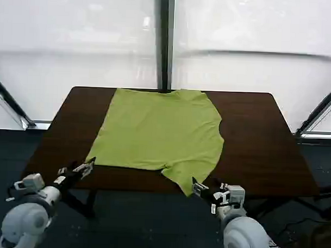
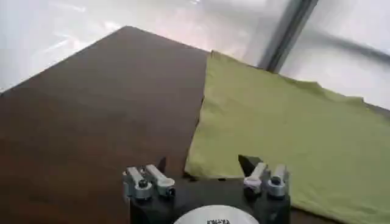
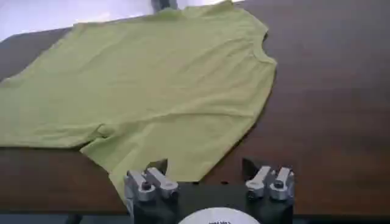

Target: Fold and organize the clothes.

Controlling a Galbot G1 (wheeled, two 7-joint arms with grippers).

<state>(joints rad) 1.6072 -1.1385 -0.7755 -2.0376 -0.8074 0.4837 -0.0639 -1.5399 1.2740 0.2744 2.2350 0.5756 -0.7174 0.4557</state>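
A lime yellow-green T-shirt (image 1: 159,129) is lying spread flat across the middle of the dark brown bench (image 1: 252,138), filling the centre of the head view, with one edge reaching the far edge of the bench and a sleeve (image 1: 192,176) drooping toward the near edge at lower centre. No printed graphic is showing on the side facing up. The left tool (image 1: 87,167) is hovering at the lower left of the head view, just beside the shirt's near left corner; in the left wrist view its two fingers (image 2: 150,180) are standing wide apart with nothing between them, the shirt corner (image 2: 198,167) lying just ahead of them. The right tool (image 1: 198,187) is sitting at the lower right of centre, right at the hanging sleeve tip; in the right wrist view its fingers (image 3: 270,181) are likewise spread wide and gripping nothing, with the sleeve fabric (image 3: 140,158) lying in front of them.
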